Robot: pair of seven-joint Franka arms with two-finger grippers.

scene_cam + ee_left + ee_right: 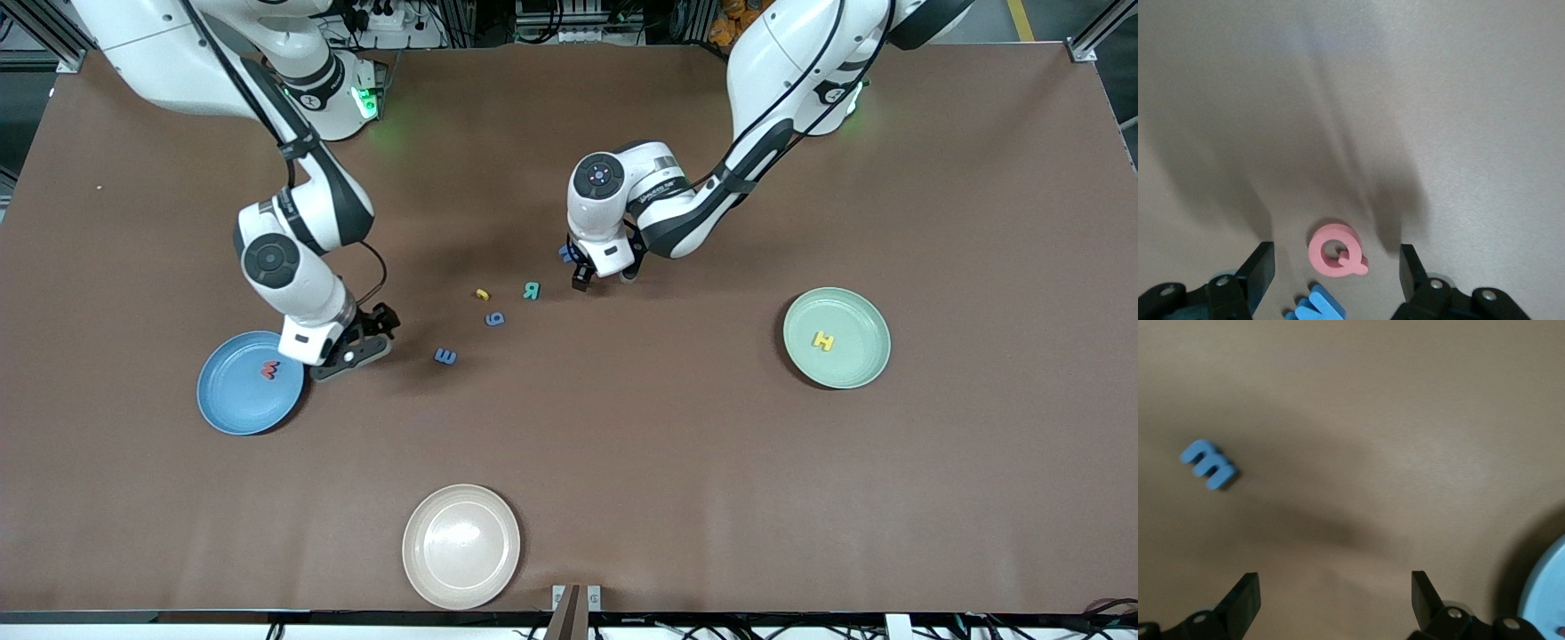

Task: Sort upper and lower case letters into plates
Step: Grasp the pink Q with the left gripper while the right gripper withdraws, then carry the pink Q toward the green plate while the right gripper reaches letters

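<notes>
From my end, the letters are spread out: a red one (269, 369) lies in the blue plate (233, 411) at the lower left of the front view, a yellow H (824, 340) sits in the mint plate (858, 363) at the right. Loose on the brown table (711, 462) mid-frame are a blue E (445, 356), a blue rounded one (494, 318), a tiny yellow one (483, 294) and a teal R (532, 290).

The left gripper (1336, 270) is down low over a pink Q (1336, 251), fingers spread apart either side of it, not touching it as far as I can see, with another blue letter (1319, 305) right beside the Q.

The right gripper (1331, 595) hangs just past the blue plate's rim, fingers wide apart, nothing in them.

A cream plate (461, 545) sits at the bottom centre.
</notes>
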